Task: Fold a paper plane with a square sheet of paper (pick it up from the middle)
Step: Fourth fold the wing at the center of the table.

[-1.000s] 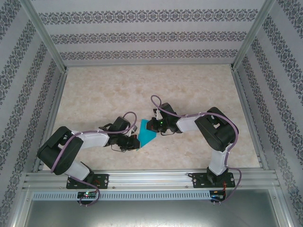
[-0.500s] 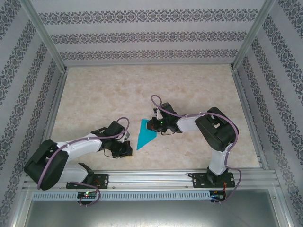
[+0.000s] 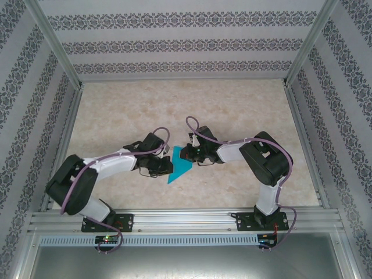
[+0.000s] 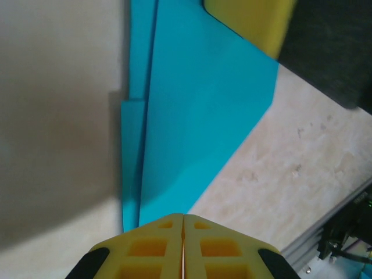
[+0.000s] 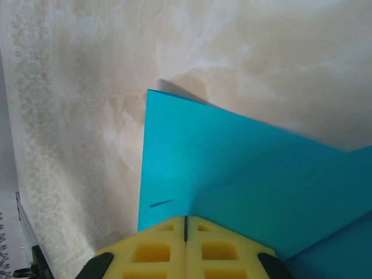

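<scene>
Swinging back in from the near-left corner, the left hand (image 3: 167,167) sits slightly open just beside the paper plane (image 3: 180,167), which lies by the worktop's (image 3: 139,110) near edge, midway along it. Both wrist views show its layered creases. The right hand (image 3: 185,154), clenched, presses its far end. Patterned walls (image 3: 186,40) enclose the marbled surface.

Paper (image 4: 197,116): thin, teal, matt, smooth; crisp creases, layered edges.
Left fingers (image 4: 151,251), right fingers (image 5: 152,254): yellow plastic, matt, moulded recessed cells.
Worktop (image 3: 174,107): beige, marble-look, smooth, faint sheen.
Arm shells (image 3: 113,164): black and white plastic, semi-gloss.
Cables (image 3: 200,135): purple, rubbery sheath.
Near rails (image 3: 186,220): bare aluminium, satin.
Walls (image 3: 186,46): patterned, matt.
</scene>
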